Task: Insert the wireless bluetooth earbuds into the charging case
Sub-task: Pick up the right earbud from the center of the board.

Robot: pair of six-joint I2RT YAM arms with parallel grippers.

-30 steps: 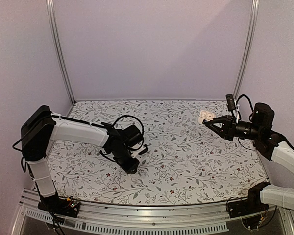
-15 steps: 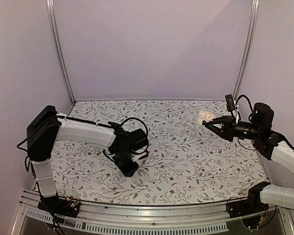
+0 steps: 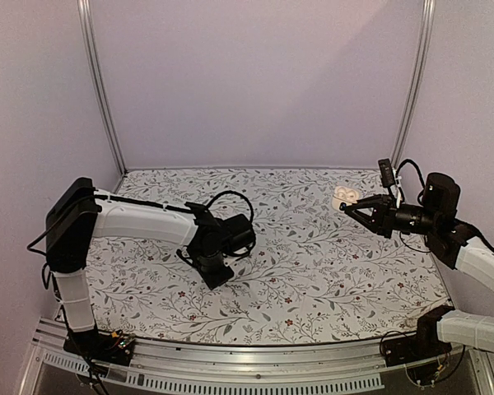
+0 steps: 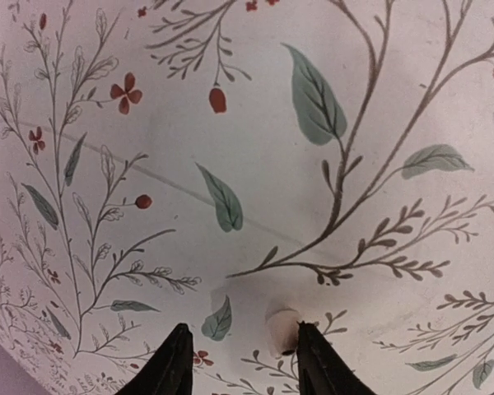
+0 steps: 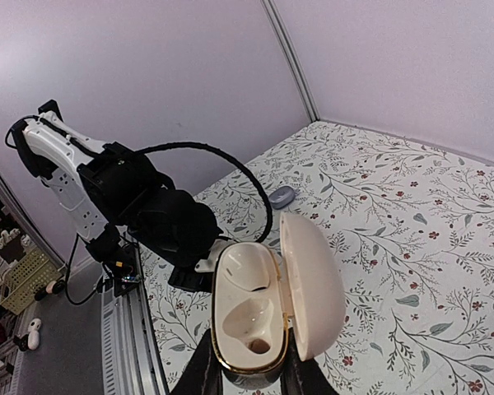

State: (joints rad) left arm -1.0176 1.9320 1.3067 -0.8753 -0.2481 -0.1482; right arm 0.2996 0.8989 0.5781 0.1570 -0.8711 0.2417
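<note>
Cream charging case [image 5: 249,306]: one; glossy, oval, with a gold-toned band round the mouth of the body.
Lid [image 5: 314,284]: one, hinged open, standing up at the side of the body.
Sockets [image 5: 245,267]: two counted in the body, both looked bare; a dark spot sat at the bottom of the lower one.
Case position: held off the table near its far right corner, in the right gripper [image 5: 249,362].
Right gripper state: fingers [image 5: 204,374] pressed against the lower body of the case from both sides.
Earbud [image 4: 281,327]: one seen; small, pale cream, rounded. It lay on the cloth left of the table's middle, under the left gripper [image 4: 243,333].
Left gripper state: pointed down at the cloth, fingers [image 4: 177,362] spread. The earbud lay in the gap, right against one finger and clear of the other.
Cloth [image 3: 313,263]: one; pale, printed with grey-green leaves, thin stems and small red flowers.
Grey oval thing [image 5: 282,196]: one, on the cloth toward the left edge; could not tell what it was.
</note>
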